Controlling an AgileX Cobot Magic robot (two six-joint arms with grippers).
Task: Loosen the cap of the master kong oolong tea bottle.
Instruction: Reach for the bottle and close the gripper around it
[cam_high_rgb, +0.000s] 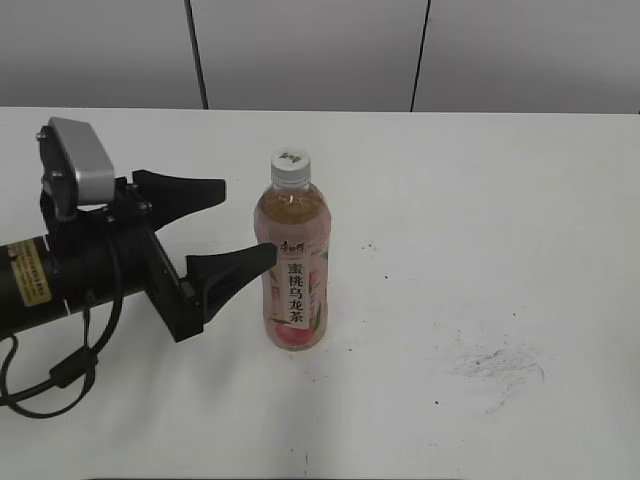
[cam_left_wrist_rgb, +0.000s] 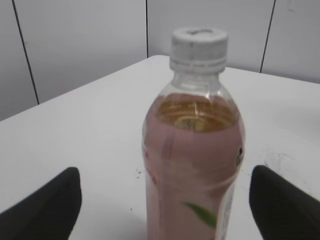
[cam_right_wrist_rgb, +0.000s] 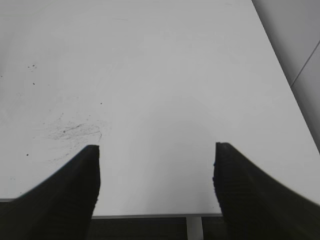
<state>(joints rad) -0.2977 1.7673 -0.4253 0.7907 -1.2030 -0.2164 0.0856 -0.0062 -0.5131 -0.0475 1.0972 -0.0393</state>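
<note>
A tall clear plastic bottle of amber-pink tea with a pink peach label (cam_high_rgb: 294, 270) is seen upright on the white table (cam_high_rgb: 480, 200), well away from every table edge, its small round white screw cap (cam_high_rgb: 290, 165) seated on the neck. The black left gripper (cam_high_rgb: 235, 225) is held wide open just left of the bottle, nothing grasped, with bare tabletop to the bottle's right. The right gripper (cam_right_wrist_rgb: 157, 165) is spread wide and empty above the table's near edge.

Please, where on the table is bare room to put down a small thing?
Bare patches: right of the oolong tea bottle up to the scuff marks, and behind it toward the table's far edge. Crowded: left of the bottle, where the open left gripper reaches.
</note>
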